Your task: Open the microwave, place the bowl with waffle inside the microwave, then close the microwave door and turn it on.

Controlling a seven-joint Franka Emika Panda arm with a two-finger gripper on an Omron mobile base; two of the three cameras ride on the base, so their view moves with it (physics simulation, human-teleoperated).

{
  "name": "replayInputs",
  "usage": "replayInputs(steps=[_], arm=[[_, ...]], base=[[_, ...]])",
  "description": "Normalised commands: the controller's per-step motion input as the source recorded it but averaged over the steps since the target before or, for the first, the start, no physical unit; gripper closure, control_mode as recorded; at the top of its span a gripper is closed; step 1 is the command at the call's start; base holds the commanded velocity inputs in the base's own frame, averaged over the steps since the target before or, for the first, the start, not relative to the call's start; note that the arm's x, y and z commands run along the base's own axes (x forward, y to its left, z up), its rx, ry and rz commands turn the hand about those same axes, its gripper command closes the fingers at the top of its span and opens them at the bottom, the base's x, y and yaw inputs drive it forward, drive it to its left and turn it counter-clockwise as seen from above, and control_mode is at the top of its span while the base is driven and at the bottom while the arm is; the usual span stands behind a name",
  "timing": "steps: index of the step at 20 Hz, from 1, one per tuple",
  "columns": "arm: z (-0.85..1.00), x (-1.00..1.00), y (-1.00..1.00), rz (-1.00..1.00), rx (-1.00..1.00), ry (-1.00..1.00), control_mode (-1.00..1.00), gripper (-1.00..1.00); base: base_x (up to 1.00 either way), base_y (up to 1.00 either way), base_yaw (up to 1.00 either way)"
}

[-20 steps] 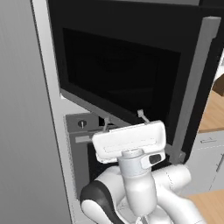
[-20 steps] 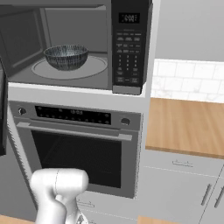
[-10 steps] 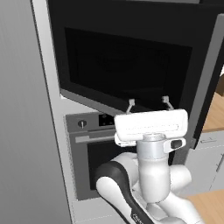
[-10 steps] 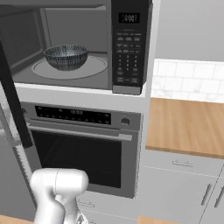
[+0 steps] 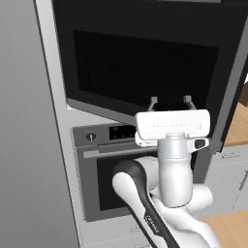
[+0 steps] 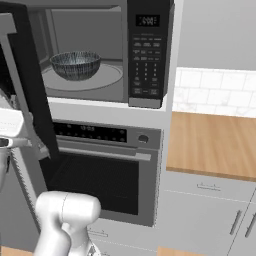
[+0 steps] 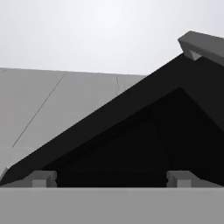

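Left base view: gripper (image 5: 170, 100) with fingers spread apart and empty, in front of the lower part of the open microwave door (image 5: 145, 63). Right base view: bowl (image 6: 75, 65) sits on the turntable, left of centre, inside the microwave (image 6: 105, 50), above the silver oven (image 6: 100, 170).

A silver oven (image 6: 105, 170) sits built into grey cabinetry; a wooden bench (image 6: 215, 145) meets white tiled wall (image 6: 215, 92).

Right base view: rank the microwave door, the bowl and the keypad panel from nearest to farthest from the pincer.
1. microwave door, swung open at far left, beside the pincer.
2. bowl, inside on the turntable.
3. keypad panel, right of the cavity.
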Motion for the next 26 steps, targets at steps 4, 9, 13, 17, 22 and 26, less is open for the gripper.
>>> replayInputs(steps=[4,9,13,17,22,26], arm=[[0.00,0.72,-0.42,0.19,0.07,0.29,-1.00,-1.00],[-0.04,0.70,-0.22,0.15,0.05,0.41,-1.00,-1.00],[-0.08,0.59,-0.11,0.12,0.04,0.41,-1.00,-1.00],[-0.01,0.65,0.00,0.07,0.04,0.37,-1.00,-1.00],[-0.01,0.60,-0.02,0.05,0.02,0.21,-1.00,-1.00],[-0.11,0.49,-0.21,0.13,0.00,0.11,-1.00,-1.00]], base=[[0.00,0.00,0.00],[0.00,0.00,0.00],[0.00,0.00,0.00],[0.00,0.00,0.00],[0.00,0.00,0.00],[0.00,0.00,0.00]])
